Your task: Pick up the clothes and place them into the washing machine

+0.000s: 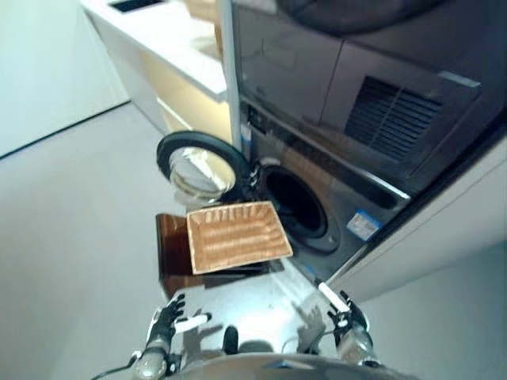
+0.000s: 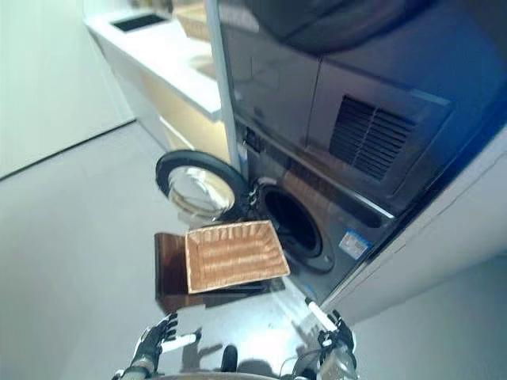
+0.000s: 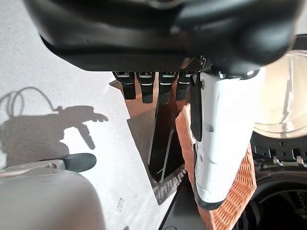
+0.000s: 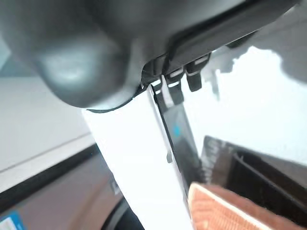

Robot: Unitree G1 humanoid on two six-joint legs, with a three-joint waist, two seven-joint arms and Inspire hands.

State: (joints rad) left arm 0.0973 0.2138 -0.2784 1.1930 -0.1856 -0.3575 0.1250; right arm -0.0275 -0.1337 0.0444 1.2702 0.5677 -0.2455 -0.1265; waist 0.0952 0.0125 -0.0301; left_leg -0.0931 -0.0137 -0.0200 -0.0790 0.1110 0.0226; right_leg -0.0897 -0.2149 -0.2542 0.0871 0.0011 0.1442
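The shallow wicker basket [image 1: 234, 235] rests on a low dark brown box [image 1: 172, 251] in front of the grey washing machine [image 1: 317, 214]. No clothes show in the basket. The machine's round door [image 1: 200, 166] stands open to the left and the dark drum opening [image 1: 295, 202] is bare. My left hand [image 1: 168, 317] hangs low at the lower left, open and empty, with its white-covered thumb out. My right hand [image 1: 347, 313] hangs low at the lower right, open and empty. The basket's edge shows past the left hand's thumb [image 3: 225, 143] in the left wrist view [image 3: 184, 129].
A dark dryer unit [image 1: 372, 87] sits above the washing machine. A white counter with pale cabinets [image 1: 166, 55] runs along the wall to the left of the machine. Grey floor [image 1: 71, 229] spreads to the left and before the box.
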